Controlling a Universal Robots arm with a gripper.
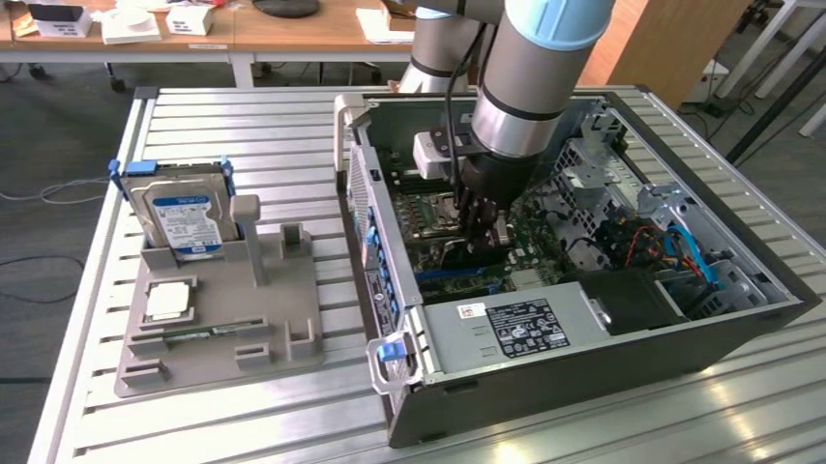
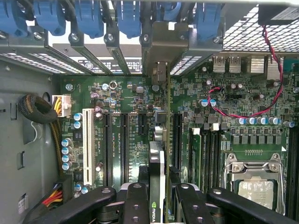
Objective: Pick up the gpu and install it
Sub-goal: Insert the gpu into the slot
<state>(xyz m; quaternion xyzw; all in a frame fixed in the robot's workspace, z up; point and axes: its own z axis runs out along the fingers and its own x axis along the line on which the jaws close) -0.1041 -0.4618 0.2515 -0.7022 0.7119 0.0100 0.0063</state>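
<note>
My gripper (image 1: 486,224) hangs inside the open computer case (image 1: 568,367), low over the motherboard (image 2: 121,98). In the wrist view its black fingers (image 2: 135,200) stand on both sides of the gpu (image 2: 157,158), shut on it. The gpu is seen edge-on as a thin dark card with a small logo near the fingers. It stands upright over the row of long black slots, and its metal bracket end (image 2: 161,51) reaches the rear slot openings under the blue latches. In the exterior view the gpu (image 1: 467,259) is a dark shape just below the gripper. Whether its edge sits in a slot is hidden.
A grey parts holder (image 1: 220,329) at the exterior view's left carries a silver hard drive (image 1: 185,220), a processor chip (image 1: 169,302) and a green memory stick (image 1: 193,334). Inside the case are the power supply (image 1: 510,329), cable bundles (image 1: 659,251) and the processor socket (image 2: 254,186).
</note>
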